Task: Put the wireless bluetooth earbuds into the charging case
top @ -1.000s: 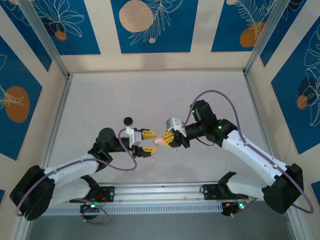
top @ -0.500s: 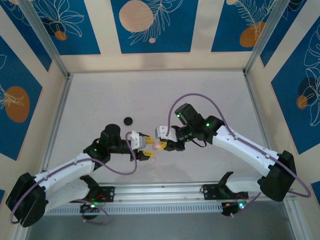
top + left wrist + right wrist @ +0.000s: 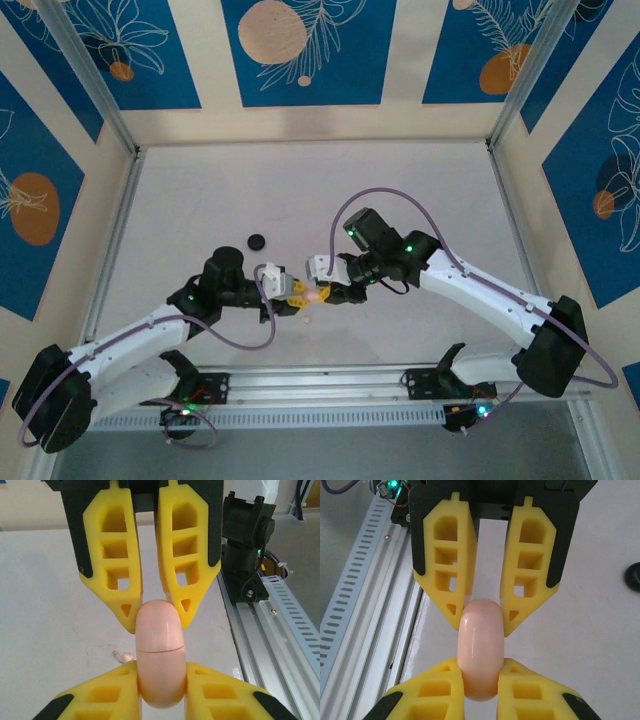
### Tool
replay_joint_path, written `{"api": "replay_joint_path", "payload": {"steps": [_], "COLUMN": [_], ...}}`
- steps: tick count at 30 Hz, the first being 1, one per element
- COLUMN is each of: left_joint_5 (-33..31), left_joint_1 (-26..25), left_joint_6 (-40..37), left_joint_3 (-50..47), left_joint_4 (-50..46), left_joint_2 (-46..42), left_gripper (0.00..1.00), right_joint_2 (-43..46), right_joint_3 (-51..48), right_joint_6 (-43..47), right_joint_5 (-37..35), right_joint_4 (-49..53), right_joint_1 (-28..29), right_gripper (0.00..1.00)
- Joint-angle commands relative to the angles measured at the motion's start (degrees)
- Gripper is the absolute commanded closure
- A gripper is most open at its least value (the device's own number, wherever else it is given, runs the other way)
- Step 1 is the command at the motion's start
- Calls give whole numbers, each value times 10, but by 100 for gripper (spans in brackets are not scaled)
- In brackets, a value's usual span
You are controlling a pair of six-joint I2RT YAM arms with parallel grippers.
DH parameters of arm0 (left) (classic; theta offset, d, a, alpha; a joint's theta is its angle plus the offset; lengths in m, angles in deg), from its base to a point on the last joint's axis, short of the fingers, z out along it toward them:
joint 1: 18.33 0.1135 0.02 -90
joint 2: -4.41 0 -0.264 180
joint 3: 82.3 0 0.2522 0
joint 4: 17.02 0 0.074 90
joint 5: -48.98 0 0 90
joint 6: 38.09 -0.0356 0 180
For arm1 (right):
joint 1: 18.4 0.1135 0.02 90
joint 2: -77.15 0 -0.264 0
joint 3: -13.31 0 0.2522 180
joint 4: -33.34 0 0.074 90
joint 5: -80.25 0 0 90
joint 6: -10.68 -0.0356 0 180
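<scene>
The left claw (image 3: pixel 161 669) has closed in, so it and the right claw (image 3: pixel 480 666) both pinch the pink case (image 3: pixel 159 640) above the table (image 3: pixel 50 605), where a pink earbud (image 3: pixel 122 656) waits.

We see a pale grey table (image 3: pixel 400 170) boxed in by cream walls carrying blue panels (image 3: pixel 300 50) with orange discs and white leaf outlines. Two slanted metal posts (image 3: pixel 88 75) stand at the back corners. A slotted aluminium rail (image 3: pixel 320 385) runs along the near edge.
</scene>
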Motion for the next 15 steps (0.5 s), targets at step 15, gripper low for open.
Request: {"api": "replay_joint_path", "payload": {"steps": [15], "left_joint_5": [37], "left_joint_1": [-4], "left_joint_6": [119], "left_joint_3": [-51], "left_joint_4": [250], "left_joint_2": [31], "left_gripper": [84], "right_joint_2": [179], "right_joint_3": [-210], "right_joint_6": [-143], "right_joint_5": [162], "right_joint_4": [-271], "right_joint_1": [-94], "right_gripper": [51]}}
